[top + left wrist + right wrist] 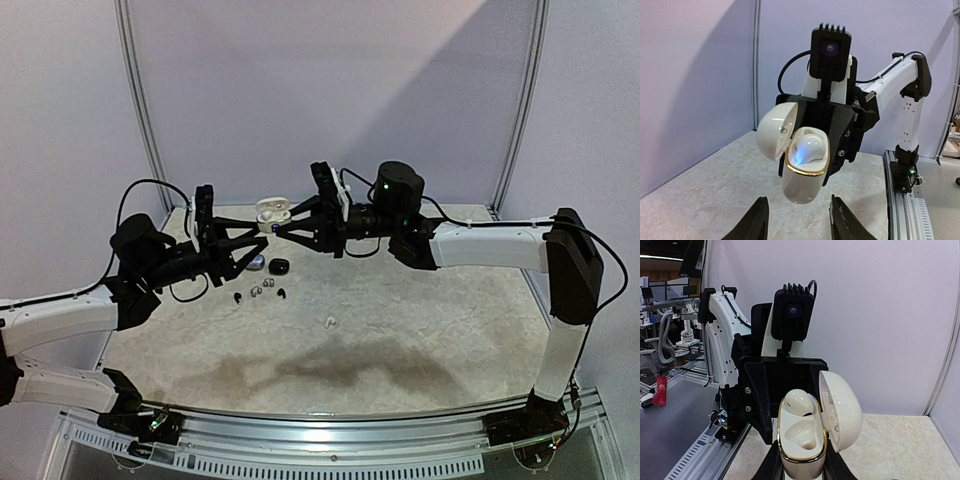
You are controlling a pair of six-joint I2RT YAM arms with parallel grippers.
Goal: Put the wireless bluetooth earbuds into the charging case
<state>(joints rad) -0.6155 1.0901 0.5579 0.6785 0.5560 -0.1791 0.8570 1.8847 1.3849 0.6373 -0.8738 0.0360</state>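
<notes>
The right hand (285, 228) reaches in from the right in the overhead view. Its tips meet the open white charging case (272, 212) above the far part of the bench (420, 340), and the left hand (250, 243) faces it from just beside. Below them lie a grey case (257, 262), a black case (278, 266), a cluster of loose earbuds (256, 292) and, apart from these, a lone white earbud (328, 322). From the left wrist, the left hand (800, 220) has its fingers spread with nothing between them. The charging case (802, 165) hangs ahead of it, lid swung left, with a seated earbud (807, 147) glowing blue. From the right wrist, the right hand (802, 467) is clamped on the lower body of the charging case (802, 440). The seated earbud (797, 402) fills the far well and the near well looks vacant. The work left is probably to fill that well. The free hand should pinch the matching white bud lightly by its sides, turn it to suit the hollow and lower it straight in, clear of the lid, while the other hand keeps the case steady and mouth-up. The bench is pale and mottled like stone, with a broad darker patch toward the front. Plain lilac-white walls and metal posts close it in, and the right wrist view shows a workroom with chairs and other equipment beyond.
</notes>
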